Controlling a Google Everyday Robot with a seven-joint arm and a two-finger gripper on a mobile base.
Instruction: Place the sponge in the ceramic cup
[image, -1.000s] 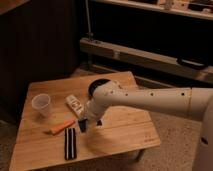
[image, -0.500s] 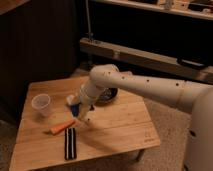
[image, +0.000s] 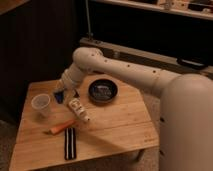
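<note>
The blue sponge (image: 59, 98) hangs well above the wooden table, and my gripper (image: 61, 93) is shut on it at the back left. The whitish ceramic cup (image: 41, 104) stands upright just left of and slightly nearer than the sponge, apart from it. My white arm (image: 115, 65) reaches in from the right, across the back of the table. The gripper covers most of the sponge, so only its lower blue edge shows.
A dark shallow bowl (image: 103, 91) sits right of the gripper. A white tube-like item (image: 78, 110), an orange carrot (image: 62, 127) and a black striped bar (image: 70, 143) lie nearer the front. The wooden table (image: 120, 125) ends close to the left of the cup.
The arm has swung left and toward the back, carrying the sponge from the table's middle to a spot beside the cup. The white item and carrot are uncovered now.
</note>
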